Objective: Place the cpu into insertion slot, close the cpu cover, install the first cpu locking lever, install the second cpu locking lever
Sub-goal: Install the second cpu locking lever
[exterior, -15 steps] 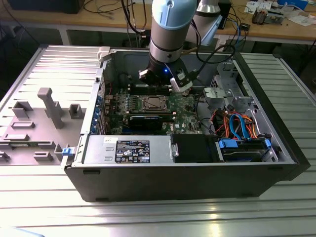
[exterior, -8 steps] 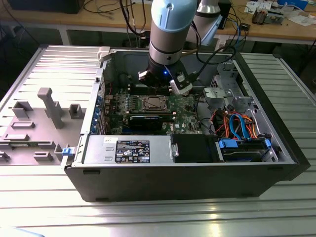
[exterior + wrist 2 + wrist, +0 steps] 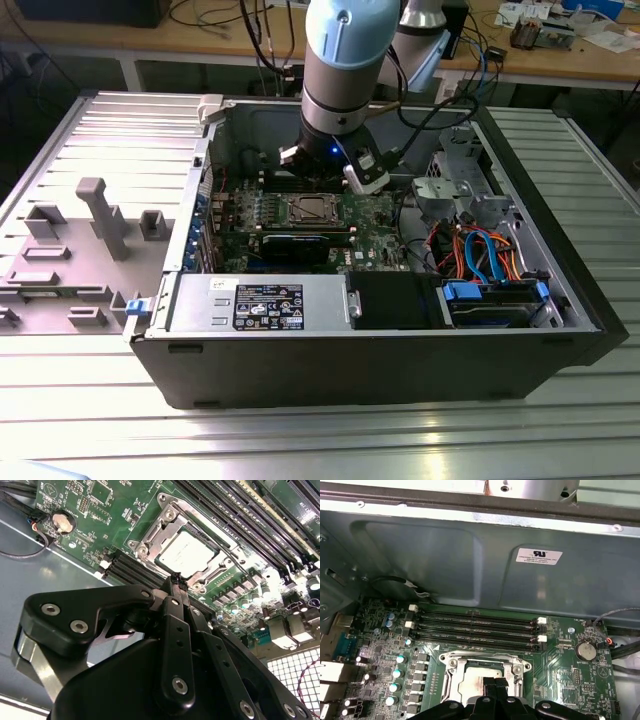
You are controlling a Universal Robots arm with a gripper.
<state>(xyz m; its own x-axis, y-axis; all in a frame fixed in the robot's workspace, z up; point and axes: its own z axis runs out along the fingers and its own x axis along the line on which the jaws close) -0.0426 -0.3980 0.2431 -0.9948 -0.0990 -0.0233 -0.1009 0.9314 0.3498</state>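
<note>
Since the cpu (image 3: 187, 554) already lies flat in the insertion slot (image 3: 150, 537), with the cpu cover (image 3: 156, 529) folded down around it as a silver frame, the work in hand looks to me like the locking levers. In the second wrist view the hand (image 3: 177, 582) hangs just above the socket edge, its two fingertips pressed together with nothing between them. A thin wire lever (image 3: 231, 556) runs along one side of the cover; whether it is already hooked under its catch I cannot tell.

In the first wrist view the closed hand (image 3: 492, 684) stands over the near rim of the cover (image 3: 451, 663), and the memory slots (image 3: 475, 625) lie just beyond the socket. In the exterior view the arm (image 3: 345, 60) reaches down into the open computer case (image 3: 330, 370), which stands on the ribbed metal worktop (image 3: 330, 440).

To do this step well, I judge that the closed tips should push on the lever's handle end and not on the chip top or the cover window. The push should follow the lever's arc, down and then sideways under the catch. The hand should stay away from the memory slots and the small capacitors (image 3: 397, 672) beside the socket, because these are easy to damage.
</note>
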